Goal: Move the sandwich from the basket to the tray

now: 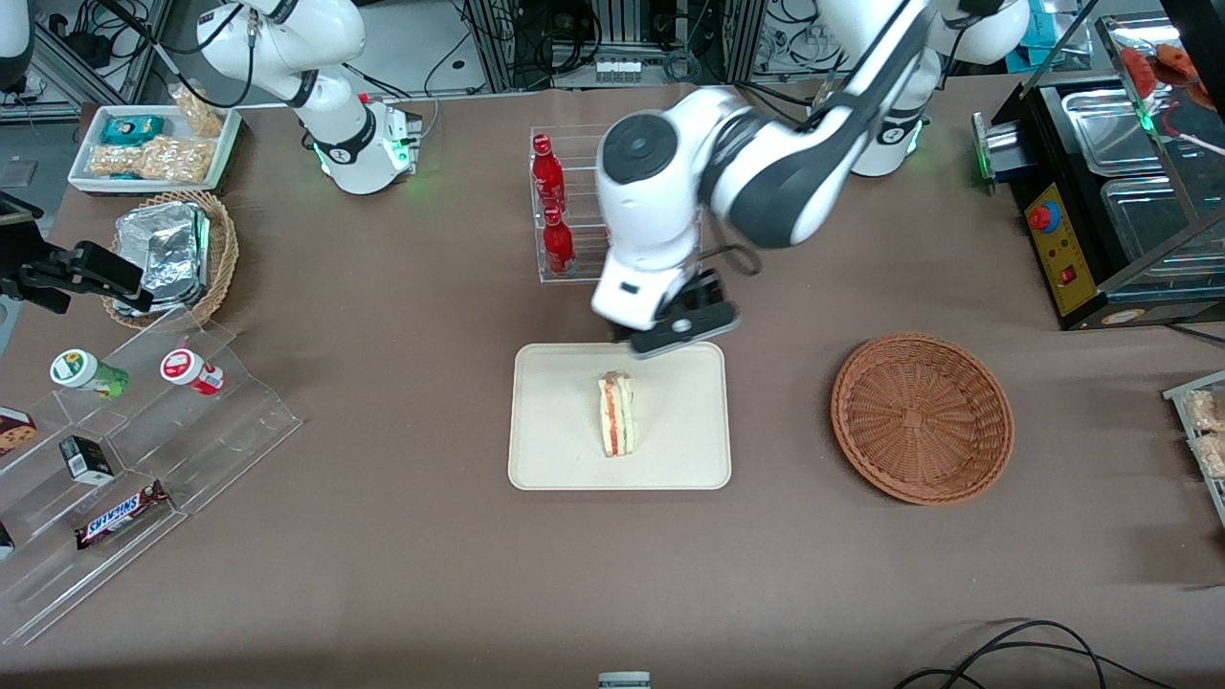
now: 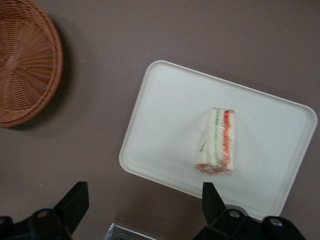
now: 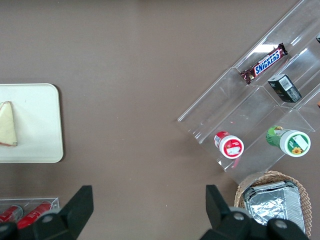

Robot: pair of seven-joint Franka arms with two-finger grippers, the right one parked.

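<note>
The sandwich (image 1: 617, 414) (image 2: 217, 142) (image 3: 7, 124) lies on its side in the middle of the cream tray (image 1: 555, 421) (image 2: 170, 115) (image 3: 40, 120), its red and green filling showing. The reddish-brown wicker basket (image 1: 921, 416) (image 2: 25, 60) sits beside the tray toward the working arm's end of the table, with nothing in it. My gripper (image 1: 681, 330) (image 2: 144, 192) hangs above the tray's edge that is farther from the front camera. It is open, holds nothing, and is well clear of the sandwich.
A clear rack with red bottles (image 1: 555, 215) stands just farther from the front camera than the tray, under my arm. Toward the parked arm's end are a stepped acrylic shelf with snacks (image 1: 124, 431) and a lighter basket with foil packets (image 1: 172, 254). A black appliance (image 1: 1101, 201) stands at the working arm's end.
</note>
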